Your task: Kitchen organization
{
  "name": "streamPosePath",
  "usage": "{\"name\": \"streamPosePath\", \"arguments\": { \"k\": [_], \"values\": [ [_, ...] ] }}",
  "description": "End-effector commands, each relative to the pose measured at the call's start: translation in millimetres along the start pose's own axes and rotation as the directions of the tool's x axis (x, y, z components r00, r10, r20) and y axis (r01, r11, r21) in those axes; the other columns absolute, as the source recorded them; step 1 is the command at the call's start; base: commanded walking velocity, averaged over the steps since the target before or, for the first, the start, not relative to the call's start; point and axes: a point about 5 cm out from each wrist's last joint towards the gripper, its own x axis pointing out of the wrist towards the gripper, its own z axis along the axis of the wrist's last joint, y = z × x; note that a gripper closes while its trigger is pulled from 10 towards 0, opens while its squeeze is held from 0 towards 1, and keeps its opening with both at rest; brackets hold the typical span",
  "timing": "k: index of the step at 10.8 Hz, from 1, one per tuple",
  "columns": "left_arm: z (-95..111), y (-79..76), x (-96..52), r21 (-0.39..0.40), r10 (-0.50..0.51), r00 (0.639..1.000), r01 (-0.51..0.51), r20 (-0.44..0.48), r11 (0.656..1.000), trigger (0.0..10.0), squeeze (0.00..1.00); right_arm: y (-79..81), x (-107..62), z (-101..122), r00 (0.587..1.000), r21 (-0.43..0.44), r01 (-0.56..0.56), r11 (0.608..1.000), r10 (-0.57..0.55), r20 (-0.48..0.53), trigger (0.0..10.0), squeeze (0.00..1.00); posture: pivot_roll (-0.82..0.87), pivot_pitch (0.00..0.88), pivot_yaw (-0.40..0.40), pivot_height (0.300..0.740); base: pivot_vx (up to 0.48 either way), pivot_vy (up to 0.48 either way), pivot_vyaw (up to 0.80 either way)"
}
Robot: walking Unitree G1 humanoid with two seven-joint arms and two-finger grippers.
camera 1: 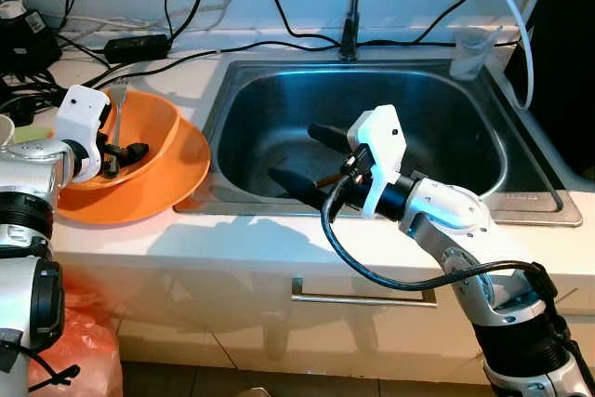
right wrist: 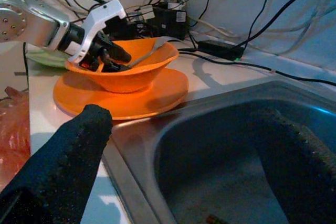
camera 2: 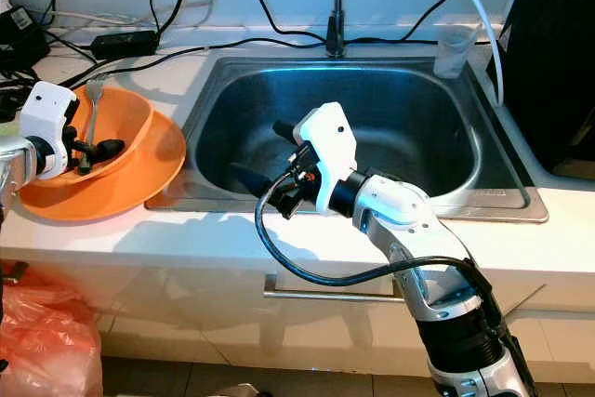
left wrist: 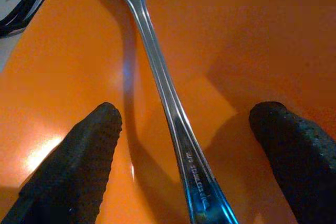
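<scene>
We are reaching our left gripper [camera 1: 125,157] into the orange bowl [camera 1: 158,127], which is sitting on an orange plate [camera 1: 186,169] on the white bench [camera 1: 242,239] just beside the steel sink [camera 1: 437,127]. Its fingers are standing apart, and the fork [left wrist: 168,108] is lying between them, touching neither.

The left wrist view is giving us what the head views cannot: the fork's handle is running straight up the gap between the two fingers [left wrist: 79,156], with stamped lettering on the near end of the handle, and its wider head end is pointing away from the fingertips toward the bowl's far wall. The head views are showing the rest of the layout: the fork's long axis is running from the gripper up to the bowl's back rim, where the tines are sticking up above the edge, pointing toward the wall and the black cables [camera 1: 139,44] lying there.

Our right gripper [camera 1: 307,160] is hovering over the sink basin, fingers spread wide with nothing between them. Its wrist view is looking across the sink's edge to the bowl, plate and left gripper, with the fork leaning against the bowl's rim. A small object is lying on the sink floor below the fingers; we cannot tell what it is. A clear cup [camera 1: 472,51] is standing at the sink's far corner beside the tap [camera 1: 351,6].
</scene>
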Motion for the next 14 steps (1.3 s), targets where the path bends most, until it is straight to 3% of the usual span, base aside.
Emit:
{"name": "streamPosePath", "arguments": {
  "k": [1,2,14],
  "values": [
    [-16.9,-2.8,1.9,-0.024,-0.021,0.998,0.02,-0.059,1.0,10.0,0.0,3.6,-0.3,-1.3,1.0,0.003,-0.01,1.0,0.01,-0.001,10.0,0.0,0.1,0.02,0.101,0.74,0.0,0.0,0.0],
    [-17.6,-3.0,1.7,-0.03,-0.031,0.998,0.03,-0.059,0.999,0.0,0.0,3.9,-0.7,-1.5,1.0,0.005,-0.008,1.0,0.008,-0.001,10.0,0.0,0.1,0.022,0.103,0.74,0.0,0.0,0.0],
    [-18.2,3.0,-0.8,-0.048,0.004,1.0,-0.005,-0.022,0.999,0.0,0.0,4.4,0.2,-4.0,1.0,0.011,-0.004,1.0,0.004,-0.002,10.0,0.0,0.11,0.023,0.101,0.74,0.0,0.0,0.0]
  ]
}}
